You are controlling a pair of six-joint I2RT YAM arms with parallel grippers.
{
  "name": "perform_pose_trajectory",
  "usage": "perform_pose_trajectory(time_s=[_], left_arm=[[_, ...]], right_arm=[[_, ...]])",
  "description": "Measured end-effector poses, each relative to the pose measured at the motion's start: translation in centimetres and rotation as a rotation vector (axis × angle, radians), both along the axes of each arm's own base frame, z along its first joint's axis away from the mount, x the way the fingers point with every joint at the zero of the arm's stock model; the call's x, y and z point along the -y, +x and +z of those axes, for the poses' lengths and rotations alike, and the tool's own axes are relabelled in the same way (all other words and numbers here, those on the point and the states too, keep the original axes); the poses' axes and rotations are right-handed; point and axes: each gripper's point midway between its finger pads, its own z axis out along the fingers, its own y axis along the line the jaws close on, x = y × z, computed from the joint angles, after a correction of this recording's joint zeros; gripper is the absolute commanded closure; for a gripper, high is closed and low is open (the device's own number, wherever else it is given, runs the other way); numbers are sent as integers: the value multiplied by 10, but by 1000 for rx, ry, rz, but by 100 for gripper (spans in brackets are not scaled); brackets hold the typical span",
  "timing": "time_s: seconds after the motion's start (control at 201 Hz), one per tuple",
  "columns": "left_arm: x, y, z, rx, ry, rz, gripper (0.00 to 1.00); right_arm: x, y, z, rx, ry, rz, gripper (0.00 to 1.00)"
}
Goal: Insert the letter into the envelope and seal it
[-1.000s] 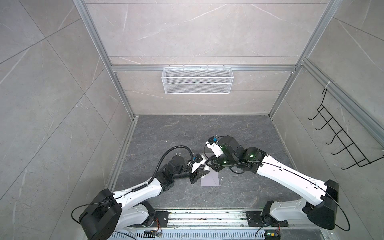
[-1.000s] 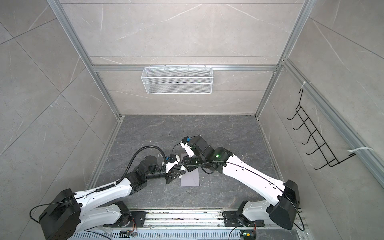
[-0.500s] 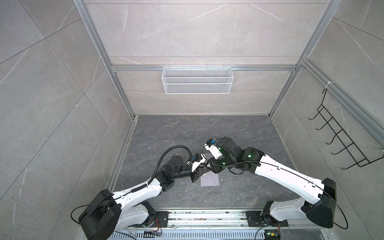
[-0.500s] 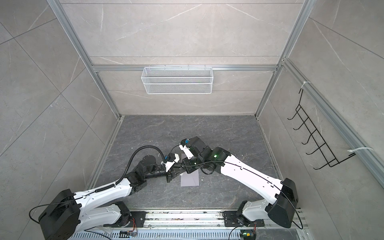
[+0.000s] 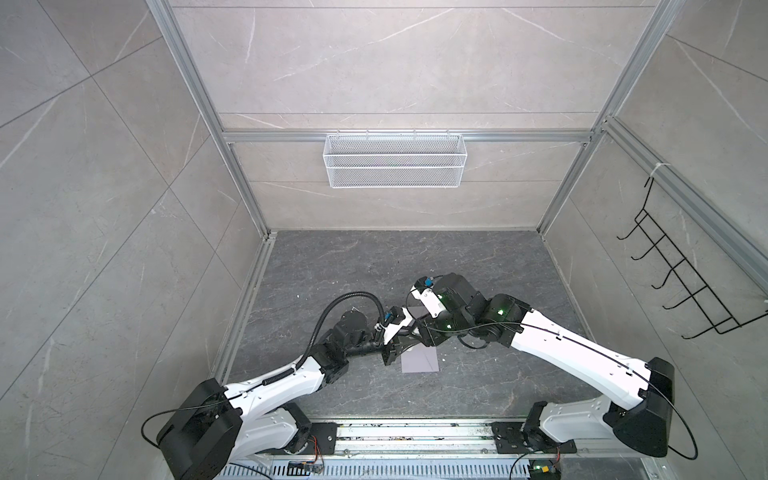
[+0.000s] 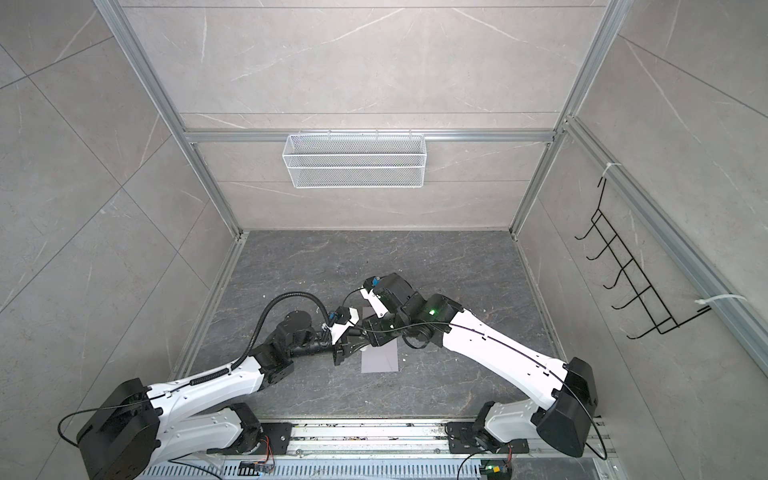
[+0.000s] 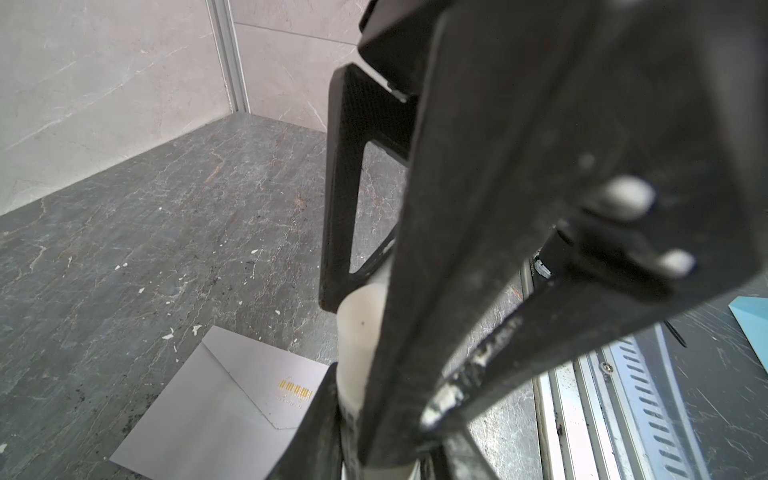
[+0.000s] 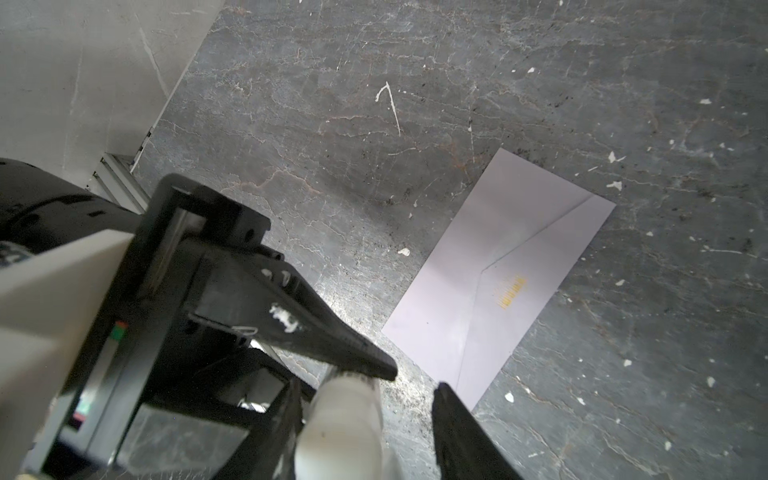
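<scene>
The envelope (image 5: 420, 361) (image 6: 380, 360) lies flat on the dark floor, pale lavender-grey, its pointed flap folded down and a small orange mark (image 8: 512, 291) on the flap. The letter is out of view. My left gripper (image 5: 390, 355) (image 7: 365, 436) hovers just left of the envelope (image 7: 216, 407), shut on a white tube (image 7: 358, 353). My right gripper (image 5: 409, 338) (image 8: 365, 399) meets it from the right and straddles the same tube (image 8: 345, 432). Its jaws stand open, with a gap beside one finger (image 8: 457, 419). The envelope (image 8: 511, 249) lies beyond the fingertips.
A white wire basket (image 5: 394, 160) hangs on the back wall and a black hook rack (image 5: 681, 282) on the right wall. A metal rail (image 5: 415, 436) runs along the front edge. A light blue sheet corner (image 7: 752, 332) shows past the rail. White specks dot the floor.
My right gripper's jaws have spread apart around the white tube. The left gripper keeps its hold and the envelope has not moved.
</scene>
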Motion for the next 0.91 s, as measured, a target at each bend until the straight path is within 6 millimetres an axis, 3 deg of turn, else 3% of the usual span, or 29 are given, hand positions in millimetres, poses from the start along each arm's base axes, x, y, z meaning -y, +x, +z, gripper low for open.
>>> perform_pose_trajectory(time_s=[0.244,0.388,0.687,0.797,0.911], left_arm=[[1,1,6,16,-17,2,100],[0,5,7,22,-17,21,100],[-7,24,6,39,-1,138,100],[-12,33,6,39,6,202,100],[-21,42,5,35,22,280,100]], right_arm=[[0,-2,11,8,23,2,46],[6,3,17,33,25,-46,40],[52,0,75,215,146,-193,29],[57,3,62,203,117,-231,28],[60,2,24,139,39,-252,28]])
